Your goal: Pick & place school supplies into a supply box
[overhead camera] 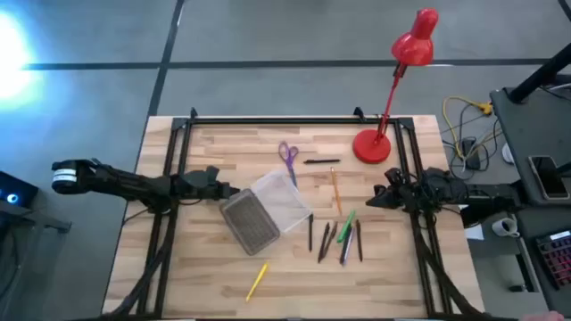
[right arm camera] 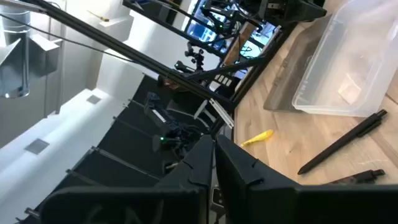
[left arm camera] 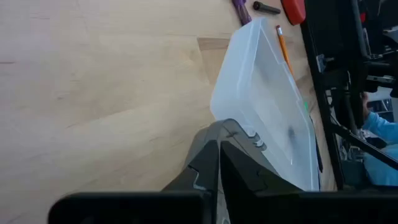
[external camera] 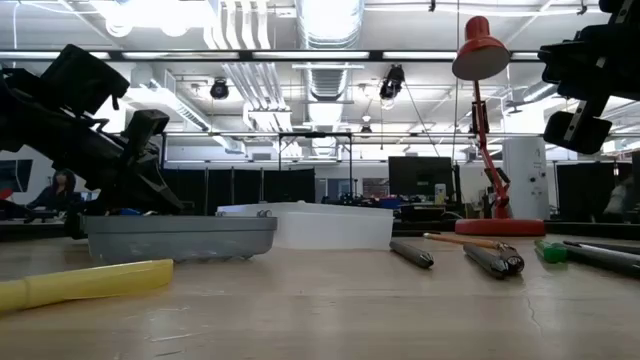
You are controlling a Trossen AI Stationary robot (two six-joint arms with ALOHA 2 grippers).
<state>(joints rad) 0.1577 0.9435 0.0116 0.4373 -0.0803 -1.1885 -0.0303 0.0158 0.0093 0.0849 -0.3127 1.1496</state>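
The supply box lies open mid-table: its clear half (overhead camera: 284, 200) and ribbed grey half (overhead camera: 250, 223) both rest flat on the wood. Purple scissors (overhead camera: 287, 156), a black pen (overhead camera: 321, 161) and an orange pencil (overhead camera: 336, 189) lie beyond and right of it. Several dark pens and a green one (overhead camera: 345, 226) lie to its right, and a yellow pen (overhead camera: 257, 281) lies near the front edge. My left gripper (overhead camera: 234, 191) is shut, raised just left of the box's far corner. My right gripper (overhead camera: 373, 200) is shut, raised right of the pens.
A red desk lamp stands with its base (overhead camera: 372, 145) on the table's far right, its head (overhead camera: 417, 40) reaching beyond the far edge. Black frame rails (overhead camera: 268, 119) run along the far and side edges. Bare wood lies left of the box and along the near edge.
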